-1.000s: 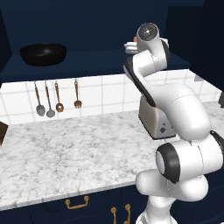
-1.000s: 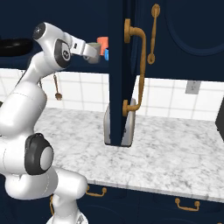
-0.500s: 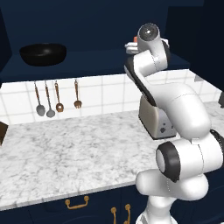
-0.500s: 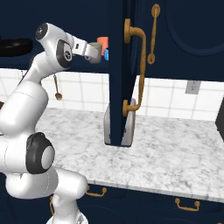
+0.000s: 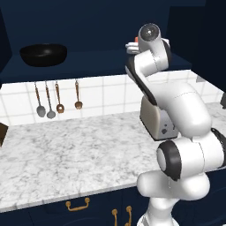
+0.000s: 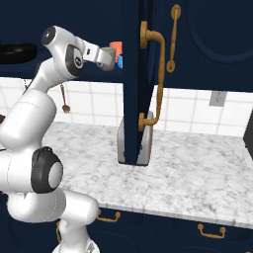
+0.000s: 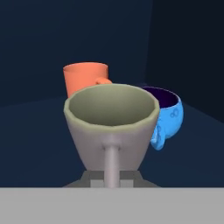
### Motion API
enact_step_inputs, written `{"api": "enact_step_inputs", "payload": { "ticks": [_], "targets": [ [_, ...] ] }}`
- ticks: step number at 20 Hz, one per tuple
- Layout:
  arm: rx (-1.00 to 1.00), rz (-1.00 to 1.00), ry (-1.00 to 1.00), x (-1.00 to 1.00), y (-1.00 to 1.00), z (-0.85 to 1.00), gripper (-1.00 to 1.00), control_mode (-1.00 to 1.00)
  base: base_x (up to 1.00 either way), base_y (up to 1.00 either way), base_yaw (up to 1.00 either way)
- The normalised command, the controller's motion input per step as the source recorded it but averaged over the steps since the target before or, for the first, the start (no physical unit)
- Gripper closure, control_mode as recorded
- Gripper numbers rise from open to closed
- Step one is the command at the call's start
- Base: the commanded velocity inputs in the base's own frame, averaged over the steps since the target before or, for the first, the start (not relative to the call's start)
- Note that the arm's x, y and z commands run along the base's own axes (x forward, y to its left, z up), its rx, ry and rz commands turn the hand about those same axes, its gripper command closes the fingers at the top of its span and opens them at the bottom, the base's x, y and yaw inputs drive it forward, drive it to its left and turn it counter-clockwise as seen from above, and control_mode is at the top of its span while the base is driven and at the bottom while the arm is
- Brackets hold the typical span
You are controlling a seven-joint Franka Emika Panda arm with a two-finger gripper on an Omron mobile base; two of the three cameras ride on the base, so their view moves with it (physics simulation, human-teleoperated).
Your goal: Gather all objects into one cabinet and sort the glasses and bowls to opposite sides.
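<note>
- Grey-beige cup [image 7: 111, 127]: sitting upright and close before the hand camera, its open mouth facing up and its handle pointing toward the lens; in the right base view it is showing at the end of the arm [image 6: 106, 57], level with the cabinet shelf [image 5: 101, 59].
- Gripper [image 7: 112, 180]: its jaws are standing together, clamped on the grey-beige cup's handle; the fingertips are showing as small grey blocks on either side of the handle's lower end.
- Orange cup [image 7: 85, 79]: standing upright on the shelf behind the grey-beige cup, slightly to its left in the hand view, with a small handle projecting to the right; in the right base view it is appearing just beyond the held cup [image 6: 116, 49].
- Small blue cup [image 7: 168, 118]: lying tilted just beside the grey-beige cup on its right in the hand view, dark inside turned up; whether the two are touching cannot be told.
- Wide black bowl [image 5: 43, 54]: resting on the same shelf at its far left end, well apart from the three cups.
- Cabinet door [image 6: 141, 84]: standing open, edge-on in the right base view, with a brass handle.
- Silver toaster [image 5: 156, 119]: standing on the marble counter [image 5: 79, 150] below the shelf, behind the arm.
- Spoons and ladles [image 5: 57, 99]: hanging on the tiled wall under the black bowl.
</note>
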Motion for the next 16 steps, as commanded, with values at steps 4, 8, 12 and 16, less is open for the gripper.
{"api": "enact_step_inputs", "payload": {
  "ticks": [4, 8, 12, 16],
  "targets": [
    [0.00, 0.00, 0.00, 0.05, -0.01, 0.00, 1.00, -1.00, 0.00, 0.00, 0.00],
    [0.00, 0.00, 0.00, 0.00, -0.04, 0.00, 1.00, -1.00, 0.00, 0.00, 0.00],
    [0.00, 0.00, 0.00, 0.00, 0.00, 0.00, 1.00, -1.00, 0.00, 0.00, 0.00],
    [0.00, 0.00, 0.00, 0.00, 0.00, 0.00, -1.00, -1.00, 0.00, 0.00, 0.00]
  ]
}}
